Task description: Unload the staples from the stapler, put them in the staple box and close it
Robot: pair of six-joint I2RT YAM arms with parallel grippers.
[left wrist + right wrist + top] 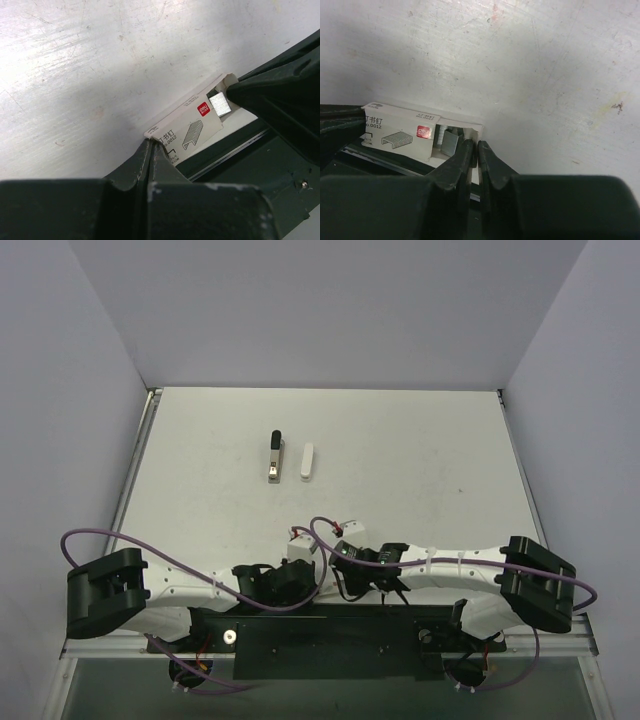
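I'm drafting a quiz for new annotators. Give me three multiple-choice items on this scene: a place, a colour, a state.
1. Where is the stapler? A in a gripper B on the table beside a white piece C on an arm
2. The logo on the staple box is: A blue B green C red
3. The fingers of the right gripper are: A closed together B spread wide C unseen
B: top view shows it there. C: red patch in left wrist view. A: they meet in its wrist view.

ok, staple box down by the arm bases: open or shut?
Open. In the right wrist view the staple box has its end flap pulled out, and silvery staple strips show inside the opening.
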